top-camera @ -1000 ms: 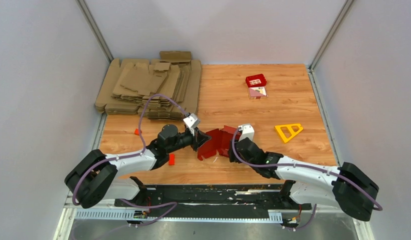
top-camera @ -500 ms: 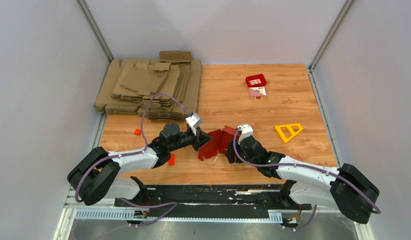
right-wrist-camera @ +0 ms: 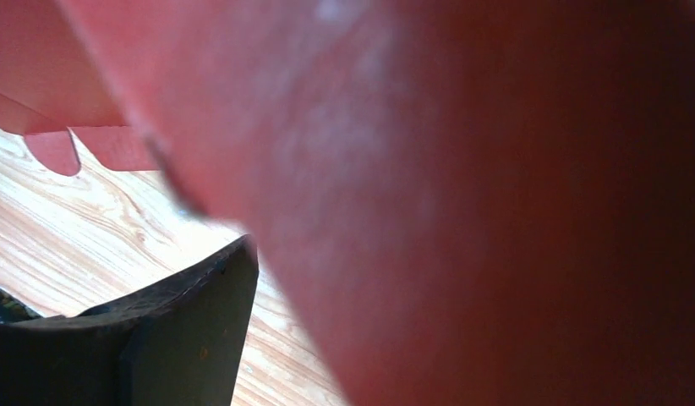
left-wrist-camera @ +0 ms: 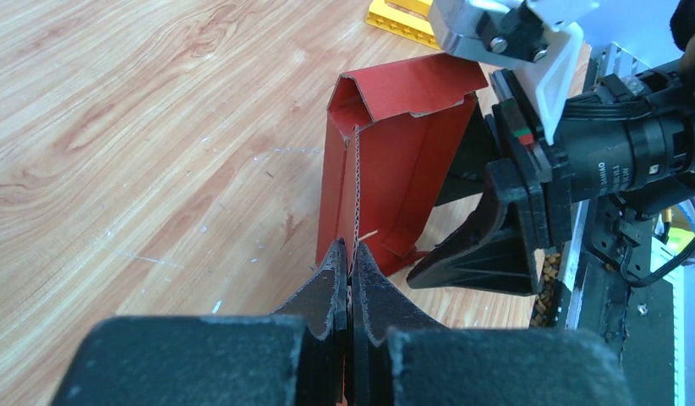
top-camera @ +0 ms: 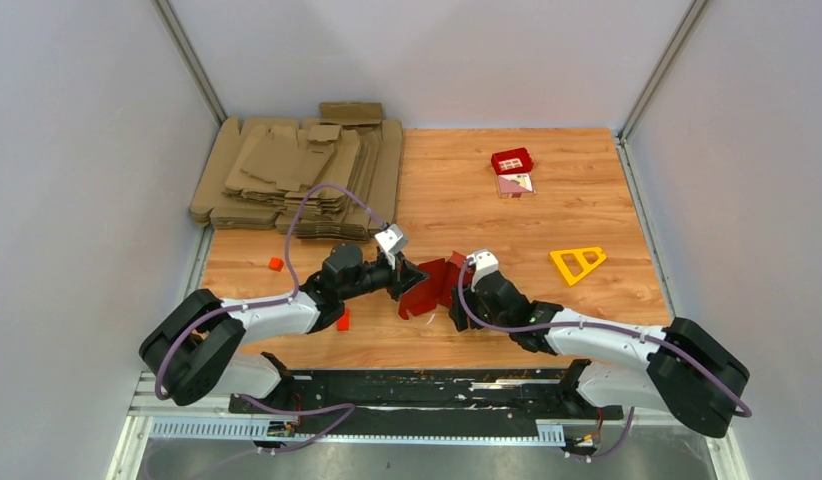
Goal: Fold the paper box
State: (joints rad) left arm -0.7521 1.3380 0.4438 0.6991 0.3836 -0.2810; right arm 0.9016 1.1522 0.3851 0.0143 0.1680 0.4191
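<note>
The red paper box (top-camera: pixel 432 285) stands partly folded on the wood table between my two grippers. My left gripper (top-camera: pixel 407 277) is shut on the box's left wall; in the left wrist view the card edge runs between its fingertips (left-wrist-camera: pixel 351 258), and the box (left-wrist-camera: pixel 395 169) rises beyond them with a flap bent over its top. My right gripper (top-camera: pixel 457 295) is at the box's right side with its jaws apart. One black finger (left-wrist-camera: pixel 488 245) lies against the box's outer wall. In the right wrist view blurred red card (right-wrist-camera: pixel 496 211) fills most of the frame, and only one finger (right-wrist-camera: pixel 192 330) shows.
A stack of brown cardboard sheets (top-camera: pixel 297 175) lies at the back left. A small red tile with white windows (top-camera: pixel 512 160) sits at the back right, and a yellow triangle (top-camera: pixel 577 262) to the right. Two small red pieces (top-camera: pixel 275 264) (top-camera: pixel 343 319) lie near the left arm.
My right gripper has moved slightly left and opened wider. My left gripper has shifted slightly right. The box has been squeezed narrower between them.
</note>
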